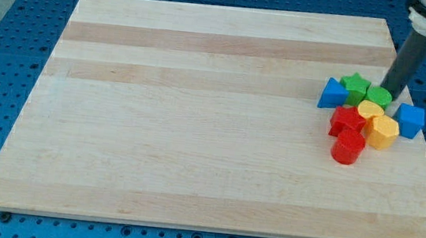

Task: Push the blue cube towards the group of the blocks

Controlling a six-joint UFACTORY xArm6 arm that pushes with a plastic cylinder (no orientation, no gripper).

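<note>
**Blocks bunched up on our board**

We have no hand to open or shut, only a dark rod. My tip [388, 93] sits at the top of the bunch, just by the green round block [379, 96]. The blue cube [410, 121] is just below the tip, toward the view's right, beside the yellow blocks [381, 131]. Left of the tip sit the green star [354, 86] and the blue triangle [330, 94]. Below it are the red blocks [346, 147]. All rest on the wooden board [197, 117].

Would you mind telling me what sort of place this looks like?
Probably a robotics lab bench: a wooden board sits on a blue perforated table, with small coloured blocks clustered near my tip.
</note>
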